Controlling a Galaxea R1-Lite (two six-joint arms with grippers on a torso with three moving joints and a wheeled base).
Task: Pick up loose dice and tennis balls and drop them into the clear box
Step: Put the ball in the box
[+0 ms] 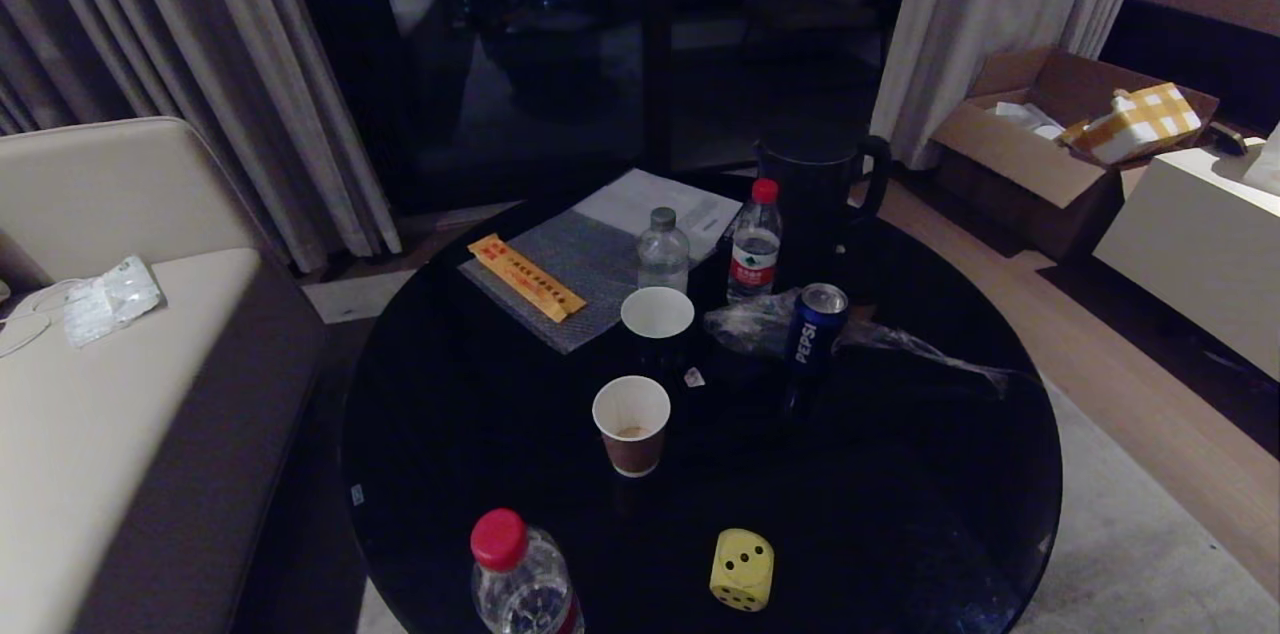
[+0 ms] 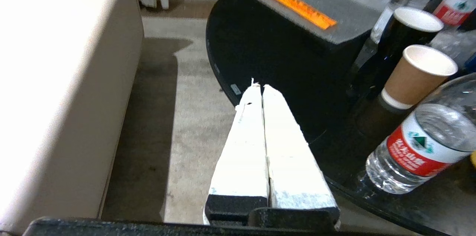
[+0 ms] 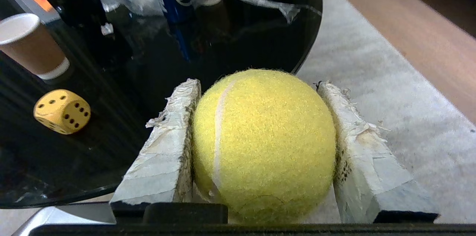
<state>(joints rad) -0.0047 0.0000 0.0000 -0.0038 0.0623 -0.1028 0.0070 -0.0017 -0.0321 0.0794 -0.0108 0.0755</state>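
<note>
A round, glossy black counter is crowded with clutter. Near its front edge a pale yellow die with black pips is seen, rounded at the corners, with a red-capped water bottle just to its left. Behind the die a brown paper cup is stood upright, and farther back a dark cup with a white inside. To the right of the cups a blue can lettered "PEPSI" is set against crumpled clear plastic wrap. Two more clear bottles (one with a red cap and red label, its print too small to be read) are placed before a dark jug. A grey textured mat bearing an orange packet is laid at the far left; the packet's writing cannot be made out.

A fuzzy yellow-green tennis ball, marked by a white seam, is gripped in the right claw between two pads wrapped in worn white tape, held beyond the counter's near right edge above pale carpet. The left claw is seen with its taped fingers pressed together, holding nothing, beside the counter's left rim near a cream sofa. An open cardboard box is seen on the floor at the far right.
</note>
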